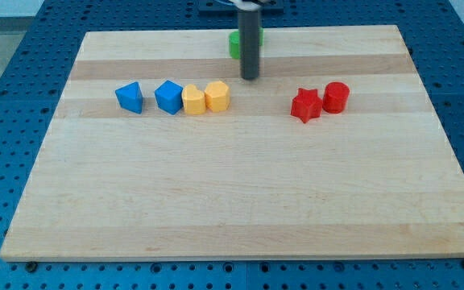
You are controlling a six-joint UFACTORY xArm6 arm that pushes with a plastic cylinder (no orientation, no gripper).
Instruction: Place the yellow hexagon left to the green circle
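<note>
The yellow hexagon (217,96) sits on the wooden board (240,201) left of centre, touching another yellow block (193,101) on its left. The green circle (235,43) is near the view's top edge of the board, mostly hidden behind the dark rod. My tip (250,78) rests on the board just below the green circle and up and to the right of the yellow hexagon, a short gap away from it.
A blue block (168,97) touches the left yellow block. A blue triangular block (130,97) lies further left. A red star (305,105) and a red cylinder (336,97) sit together at the right. Blue pegboard (22,72) surrounds the board.
</note>
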